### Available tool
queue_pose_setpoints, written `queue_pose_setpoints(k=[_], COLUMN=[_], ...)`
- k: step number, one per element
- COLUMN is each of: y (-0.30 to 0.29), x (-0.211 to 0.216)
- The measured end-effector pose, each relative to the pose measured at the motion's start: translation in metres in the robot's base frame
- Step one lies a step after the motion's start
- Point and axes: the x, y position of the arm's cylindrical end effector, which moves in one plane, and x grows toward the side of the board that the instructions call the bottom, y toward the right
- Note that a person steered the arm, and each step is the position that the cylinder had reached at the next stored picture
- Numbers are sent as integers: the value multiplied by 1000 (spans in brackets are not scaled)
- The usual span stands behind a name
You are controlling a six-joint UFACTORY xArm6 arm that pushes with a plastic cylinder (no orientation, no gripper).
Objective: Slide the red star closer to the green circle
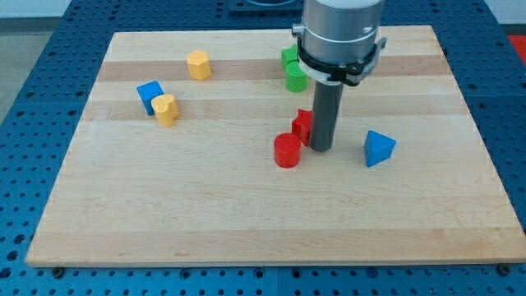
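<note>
Red star sits just right of the frame's centre, partly hidden behind the dark rod, so only its right part cannot be made out clearly; its upper and left points show at the rod's left side. My tip rests on the surface touching or nearly touching that block's right flank. The tool is a plain rod with nothing to open or close, so it can only shove.

By my judgement the block is small, light, rigid and smooth-sided, probably painted wood or plastic, and will skid easily over the pale varnished wooden surface. Its notched outline may let the rod slip off or spin it, so contact should fall on the lower side, pushing up the frame toward the green circle, which lies near, above it, beside a second green block partly hidden by the arm.

A red cylinder stands just lower left of the star.
</note>
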Motion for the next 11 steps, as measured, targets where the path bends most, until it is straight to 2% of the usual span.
queue_pose_setpoints(k=[3, 6, 11], y=[-9, -33, -33], x=[-27, -7, -53])
